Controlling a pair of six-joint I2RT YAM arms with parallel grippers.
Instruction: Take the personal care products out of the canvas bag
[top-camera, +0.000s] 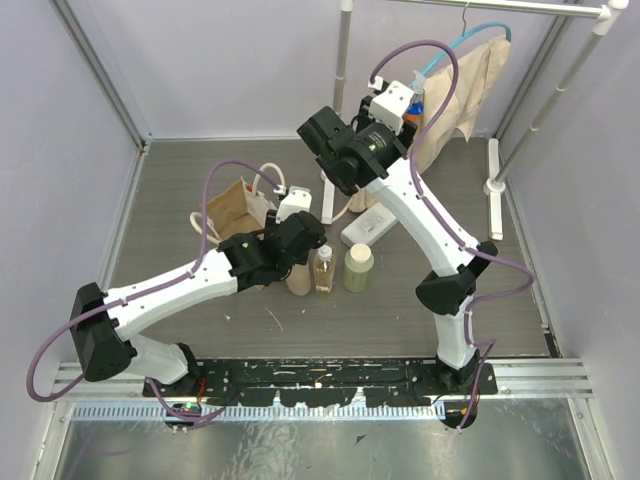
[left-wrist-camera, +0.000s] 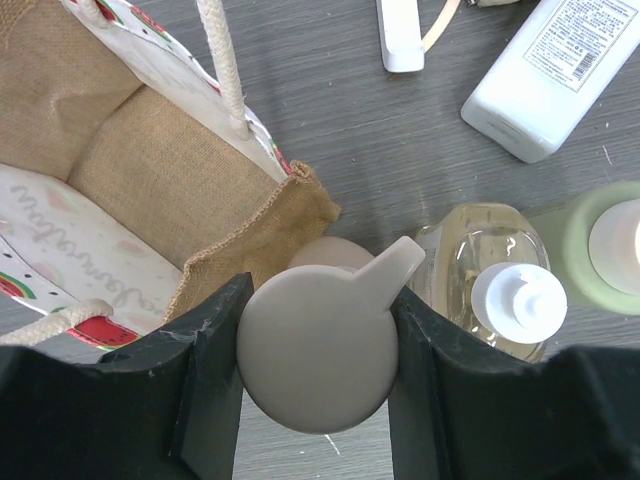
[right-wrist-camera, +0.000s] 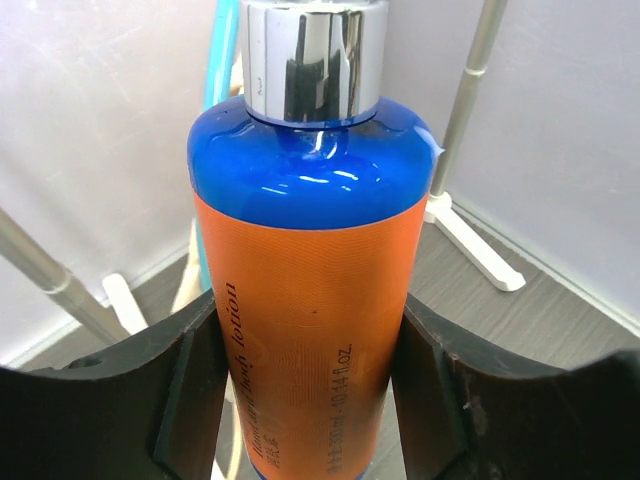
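Bag (left-wrist-camera: 150, 170) and amber bottle (left-wrist-camera: 480, 250) crowd the tan bottle (left-wrist-camera: 300, 330), clamped in the left claw (left-wrist-camera: 318, 375). The right claw (right-wrist-camera: 310, 400) grips a raised blue bottle (right-wrist-camera: 310, 200).

The left arm (top-camera: 165, 288) and right arm (top-camera: 425, 215) share smooth white link shells, chunky black joint housings and a thin purple cable (top-camera: 212, 180) looping alongside, while the left gripper (left-wrist-camera: 318, 385) and right gripper (right-wrist-camera: 310, 400) carry blocky matte-black fingers (left-wrist-camera: 205, 400).
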